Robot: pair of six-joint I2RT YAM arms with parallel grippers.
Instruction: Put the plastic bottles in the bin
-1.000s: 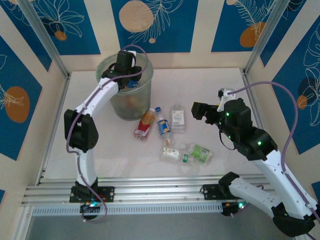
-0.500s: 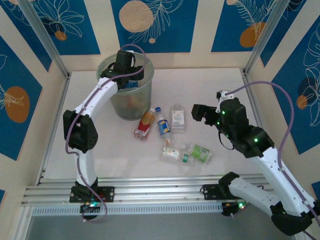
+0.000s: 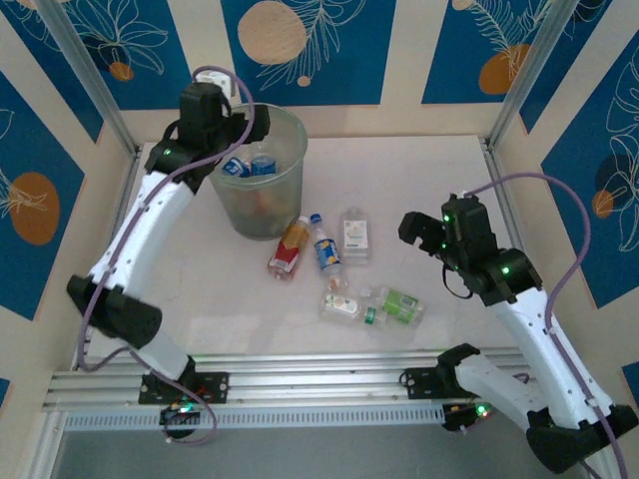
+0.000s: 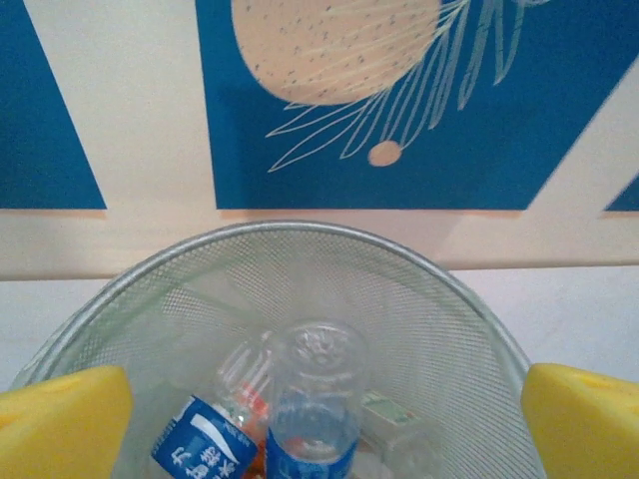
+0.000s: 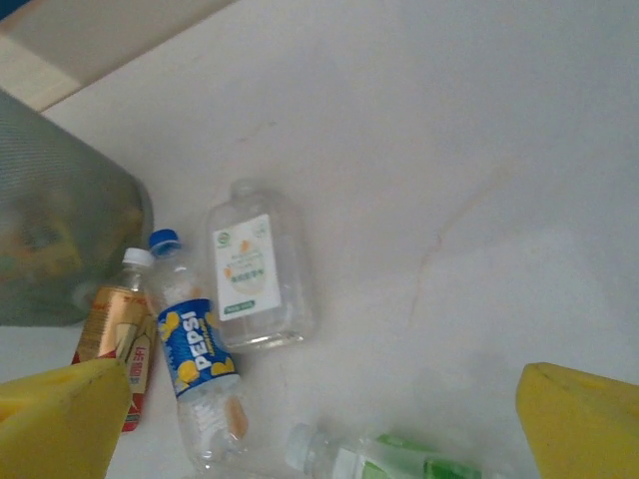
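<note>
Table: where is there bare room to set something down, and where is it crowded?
Bare: the table between bin and far right corner, and left of the bottles. Crowded: the middle, where bottles lie close together.

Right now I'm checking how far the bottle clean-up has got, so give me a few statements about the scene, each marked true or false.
1. The Pepsi bottle lies inside the bin. False: it lies on the table, between the orange-label bottle and the white-label bottle.
2. The left fingers stand open over the bin. True.
3. The right fingers are shut on the green-label bottle. False: they are open and empty, and that bottle lies on the table.
4. Blue-label bottles are inside the bin. True.
5. The bin lies tipped on its side. False: it stands upright.
</note>
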